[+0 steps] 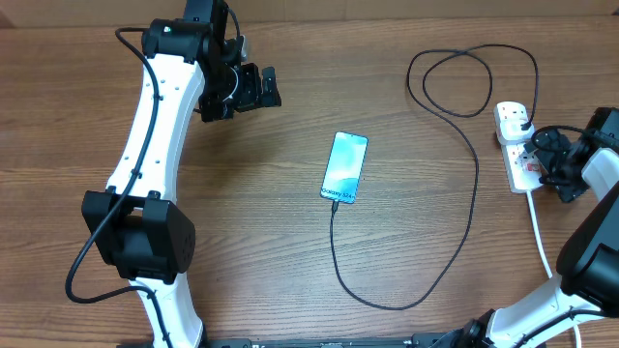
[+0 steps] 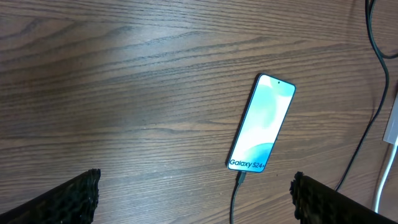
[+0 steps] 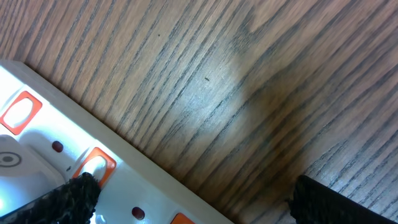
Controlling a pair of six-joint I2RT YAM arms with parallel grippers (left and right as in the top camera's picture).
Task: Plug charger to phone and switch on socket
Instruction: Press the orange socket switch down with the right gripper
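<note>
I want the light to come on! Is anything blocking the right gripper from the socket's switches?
Nothing visible does. The open right gripper hovers right at the socket, one finger beside an orange switch.

Brown wooden table top (image 1: 261,251): visible grain, matt, faint sheen under the light. Slim phone with lit light-blue screen (image 2: 261,124): glossy smooth glass face. White plastic power strip (image 3: 118,186): smooth, shiny; its orange-red switches (image 3: 20,111) look plastic too. Thin black charger cable (image 1: 476,188): matt, rubbery-looking. My black finger pads (image 2: 68,199): rough, knurled texture.
</note>
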